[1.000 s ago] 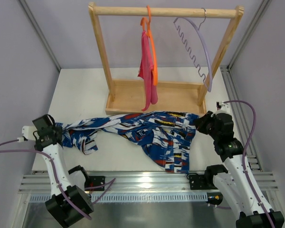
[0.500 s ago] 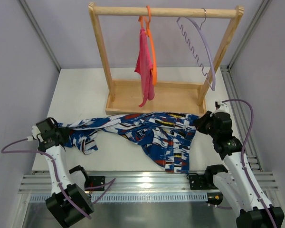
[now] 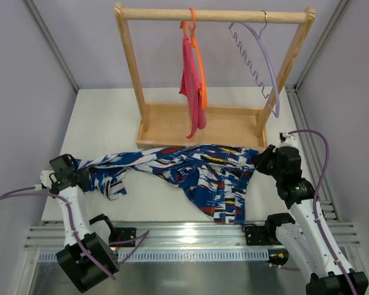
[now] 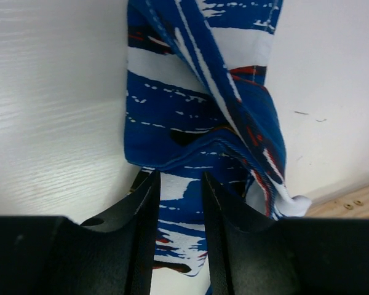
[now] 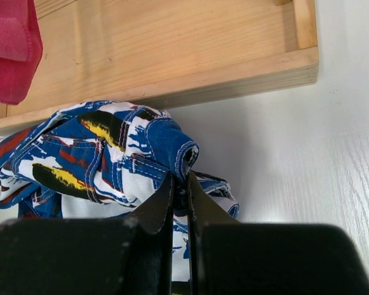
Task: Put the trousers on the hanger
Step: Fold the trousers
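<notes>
Nearest the arm bases, toward 8 o'clock on the white table [image 3: 104, 117], the left gripper [image 4: 178, 178] is open over one narrow end of the trousers [image 3: 197, 175]. A bunched band of cloth is lying beyond the empty gap between its two black fingers. Across at 3 o'clock, the right gripper [image 5: 180, 182] is pinching a stitched, rolled fold of the same garment, its jaws standing almost together on the cloth. Between the two, the trousers are lying stretched across the tabletop, crumpled and twisted, with a wider flap spreading toward 5 o'clock. The fabric is showing a busy print of royal blue and white with red, black and a few yellow dashes. Farther back, at 12 o'clock, a wooden rack [image 3: 154, 13] is standing, and the trousers' far edge is lying just beside its base. An orange hanger [image 3: 201, 74] with pink cloth [image 3: 189, 86] is hanging at mid-rail. At 1 o'clock the pale lilac hanger [image 3: 269, 70] is hanging by its silver hook, well apart from the trousers.
</notes>
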Motion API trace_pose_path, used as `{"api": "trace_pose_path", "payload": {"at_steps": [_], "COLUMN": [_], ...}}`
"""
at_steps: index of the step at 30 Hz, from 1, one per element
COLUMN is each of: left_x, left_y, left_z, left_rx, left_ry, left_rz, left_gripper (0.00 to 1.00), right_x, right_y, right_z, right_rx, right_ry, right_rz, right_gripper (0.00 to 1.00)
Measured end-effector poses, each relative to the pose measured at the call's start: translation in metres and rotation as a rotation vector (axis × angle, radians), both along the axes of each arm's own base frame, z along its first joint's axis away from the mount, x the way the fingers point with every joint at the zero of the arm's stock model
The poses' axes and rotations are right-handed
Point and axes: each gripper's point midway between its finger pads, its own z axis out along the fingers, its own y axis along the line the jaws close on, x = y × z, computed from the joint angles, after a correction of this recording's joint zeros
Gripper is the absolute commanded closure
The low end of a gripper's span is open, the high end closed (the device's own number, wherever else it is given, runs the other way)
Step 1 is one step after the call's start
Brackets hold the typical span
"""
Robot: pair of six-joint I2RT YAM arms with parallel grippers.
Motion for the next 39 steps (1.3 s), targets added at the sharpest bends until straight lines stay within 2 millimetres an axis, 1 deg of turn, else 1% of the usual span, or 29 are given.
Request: {"api": "trace_pose_path", "payload": {"at_steps": [3, 7, 10, 16, 19, 21, 23, 25, 27, 29, 31, 32, 33, 35, 39], "left_x": [-0.007, -0.012, -0.016, -0.015, -0.009, -0.003, 0.003, 0.006, 0.009, 0.015, 0.023, 0.027, 0.031, 0.038, 0.044], "left_y": [0.001, 0.005, 0.005, -0.001, -0.007, -0.013, -0.016, -0.015, -0.012, -0.009, -0.013, -0.017, -0.021, -0.031, -0.044], "left_z": [-0.004, -0.002, -0.006, -0.021, -0.029, -0.030, -0.025, -0.015, 0.005, 0.029, 0.047, 0.051, 0.052, 0.045, 0.023], "left_rx": [-0.010, -0.009, -0.033, -0.134, -0.191, -0.221, -0.219, -0.190, -0.132, -0.074, -0.039, -0.038, -0.042, -0.072, -0.152], "left_ry": [0.025, -0.001, -0.016, -0.005, -0.020, -0.037, -0.062, -0.088, -0.140, -0.206, -0.259, -0.275, -0.284, -0.285, -0.228], "left_rz": [0.033, 0.096, 0.135, 0.159, 0.142, 0.102, 0.051, 0.017, -0.012, -0.036, -0.072, -0.093, -0.110, -0.143, -0.162], "left_gripper": [0.63, 0.47, 0.44, 0.44, 0.48, 0.49, 0.48, 0.48, 0.48, 0.47, 0.48, 0.47, 0.46, 0.43, 0.41], "right_x": [-0.001, -0.002, -0.002, -0.003, -0.003, -0.003, -0.003, -0.003, -0.003, -0.003, -0.003, -0.002, -0.002, -0.002, -0.002], "right_y": [-0.001, -0.002, -0.002, -0.002, -0.003, -0.003, -0.003, -0.003, -0.003, -0.003, -0.003, -0.003, -0.003, -0.003, -0.003], "right_z": [-0.002, -0.003, -0.004, -0.002, -0.002, -0.002, -0.002, -0.002, -0.001, -0.001, -0.001, -0.001, -0.001, -0.001, 0.000], "right_rx": [-0.008, -0.015, -0.017, -0.022, -0.025, -0.026, -0.025, -0.025, -0.025, -0.025, -0.025, -0.026, -0.026, -0.026, -0.025], "right_ry": [0.007, 0.012, 0.014, 0.012, 0.014, 0.016, 0.016, 0.015, 0.014, 0.013, 0.013, 0.012, 0.012, 0.012, 0.010], "right_rz": [0.001, 0.001, 0.003, 0.005, 0.003, 0.003, 0.003, 0.003, 0.003, 0.003, 0.001, 0.000, 0.000, 0.000, -0.001], "right_gripper": [0.96, 0.96, 0.96, 0.96, 0.96, 0.96, 0.96, 0.96, 0.96, 0.96, 0.96, 0.96, 0.96, 0.96, 0.96]}}
